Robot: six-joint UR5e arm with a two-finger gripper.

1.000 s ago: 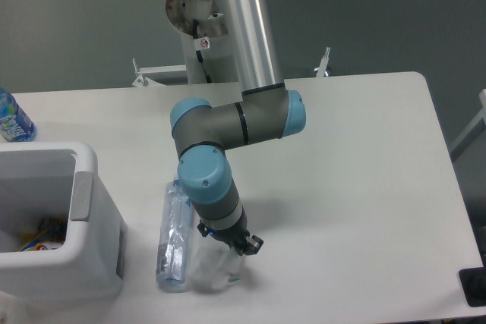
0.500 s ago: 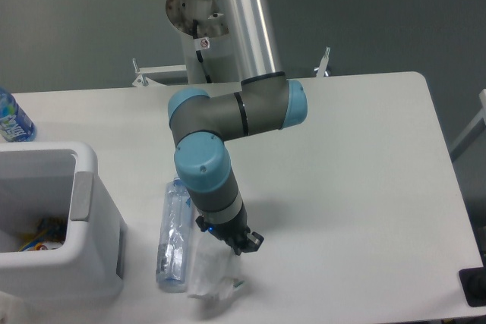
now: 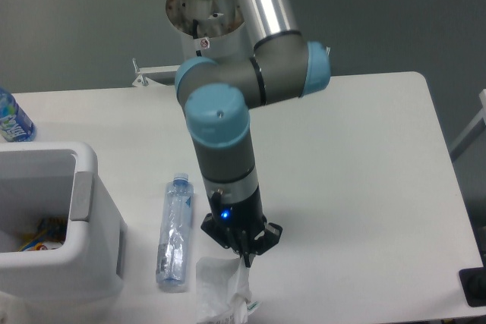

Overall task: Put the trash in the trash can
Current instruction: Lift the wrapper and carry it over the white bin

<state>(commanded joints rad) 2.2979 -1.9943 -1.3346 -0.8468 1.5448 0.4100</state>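
Lifted since earlier: end effector [image 3: 244,257] pinches paper wad [image 3: 222,294] by its top, near table front edge; trash can [image 3: 83,187] lies left, past bottle [image 3: 175,233].

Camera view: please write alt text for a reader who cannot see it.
A robot arm's gripper holds a crumpled white wad by its top, above a white table. A clear bottle lies beside it, next to a white trash can.
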